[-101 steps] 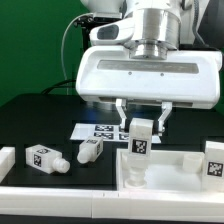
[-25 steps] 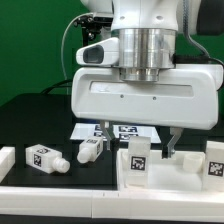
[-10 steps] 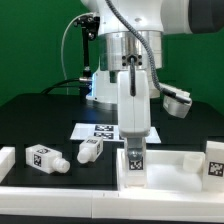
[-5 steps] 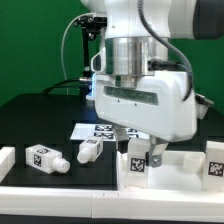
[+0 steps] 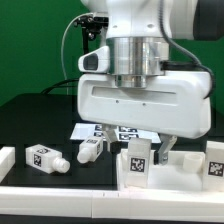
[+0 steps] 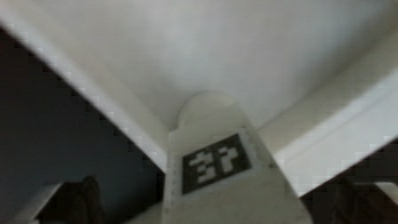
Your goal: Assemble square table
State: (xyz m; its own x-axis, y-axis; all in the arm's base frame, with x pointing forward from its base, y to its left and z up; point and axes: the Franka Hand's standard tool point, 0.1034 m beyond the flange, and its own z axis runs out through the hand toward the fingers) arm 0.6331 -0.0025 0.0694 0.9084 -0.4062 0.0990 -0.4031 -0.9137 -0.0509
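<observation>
The white square table top point(image 5: 178, 170) lies at the front, on the exterior view's right. One tagged leg point(image 5: 138, 160) stands upright on its near-left part. My gripper point(image 5: 147, 150) hangs right over this leg, open, with one finger on each side and a gap to the leg. In the wrist view the same leg point(image 6: 217, 160) rises between my dark fingers point(image 6: 71, 202), with the table top point(image 6: 267, 60) below it. Two more legs point(image 5: 42, 158) point(image 5: 90, 150) lie on the black table at the exterior view's left. Another leg point(image 5: 214, 160) stands at the right edge.
The marker board point(image 5: 100, 130) lies flat behind the table top, partly hidden by my hand. A long white border rail point(image 5: 60, 192) runs along the front edge, with a raised end block point(image 5: 5, 158) at the exterior view's left.
A second ago my gripper stood side-on, shut on the upright leg. It has since turned back broadside and opened, letting go of the leg, which stays standing on the table top.
</observation>
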